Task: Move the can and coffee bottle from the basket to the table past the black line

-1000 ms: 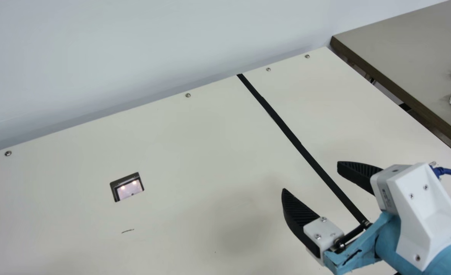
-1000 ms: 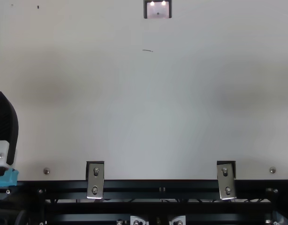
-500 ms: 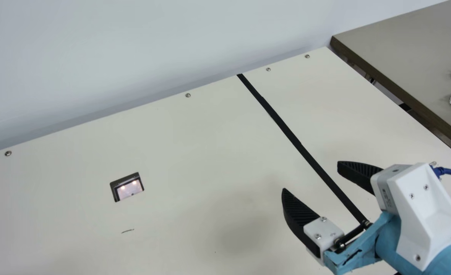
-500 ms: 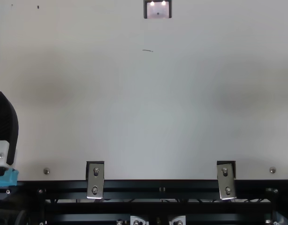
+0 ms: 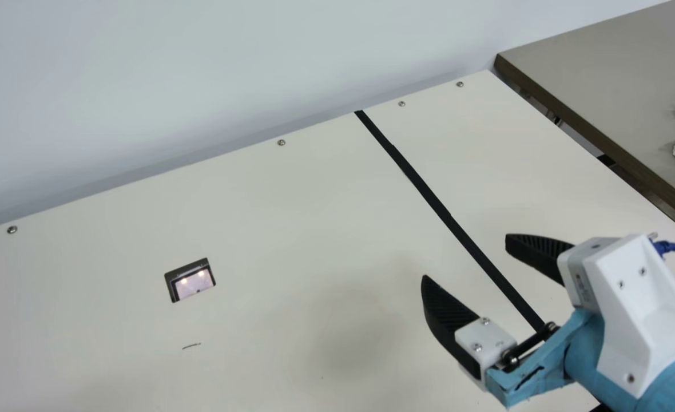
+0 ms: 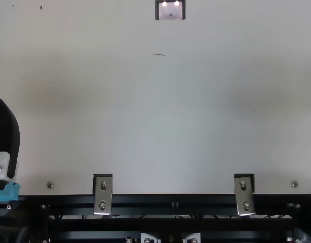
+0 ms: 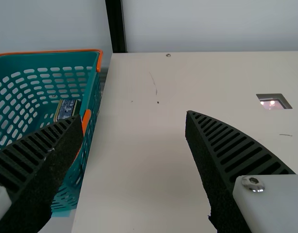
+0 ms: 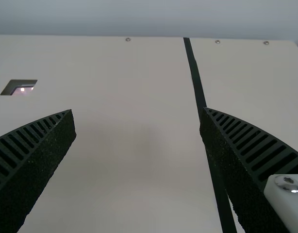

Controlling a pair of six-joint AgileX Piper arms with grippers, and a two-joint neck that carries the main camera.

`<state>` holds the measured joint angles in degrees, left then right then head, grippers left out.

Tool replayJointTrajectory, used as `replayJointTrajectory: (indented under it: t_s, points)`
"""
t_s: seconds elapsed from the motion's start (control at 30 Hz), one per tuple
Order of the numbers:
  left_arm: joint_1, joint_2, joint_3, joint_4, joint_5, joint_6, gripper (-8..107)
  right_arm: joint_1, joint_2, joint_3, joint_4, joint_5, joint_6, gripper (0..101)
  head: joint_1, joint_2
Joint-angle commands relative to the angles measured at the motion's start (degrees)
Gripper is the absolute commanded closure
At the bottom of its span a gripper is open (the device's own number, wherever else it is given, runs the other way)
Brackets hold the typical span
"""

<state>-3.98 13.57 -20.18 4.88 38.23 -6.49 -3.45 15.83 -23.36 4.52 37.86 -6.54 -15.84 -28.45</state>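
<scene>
Main view: right pincer [image 5: 465,257], one, fingers well apart, seen to either side of the black line [image 5: 417,180]; tabletop [image 5: 314,229], cream, with a small cut-out [image 5: 194,284]

Top view: left pincer [image 6: 6,136], one, partly visible at the left edge

Left wrist view: left pincer [image 7: 133,115], fingers well apart; basket [image 7: 47,51], teal, orange-rimmed, just beside the tabletop; inside it, one dark-labelled item [image 7: 66,108], partly hidden by a finger, can or bottle unclear

Right wrist view: right pincer [image 8: 138,110], fingers spread, one overlapping the black line in view
</scene>
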Motion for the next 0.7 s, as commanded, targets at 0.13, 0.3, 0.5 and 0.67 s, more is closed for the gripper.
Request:
replayJointTrajectory:
  t_s: [0.13,0.3,0.5,0.67]
  points:
    - [0.0,0.0,0.0,0.0,0.0,0.0,9,1.3,4.0,-12.2,0.3,4.0,0.8,0,-0.8,0.3]
    - [0.0,0.0,0.0,0.0,0.0,0.0,9,2.6,6.0,-22.4,1.6,12.2,3.5,0,-0.8,0.3]
    - [0.0,0.0,0.0,0.0,0.0,0.0,9,4.6,7.2,-33.2,3.9,23.4,10.2,0,-0.8,0.3]
    - [0.0,0.0,0.0,0.0,0.0,0.0,9,4.7,7.2,-33.7,3.6,23.5,11.1,0,-0.8,0.3]
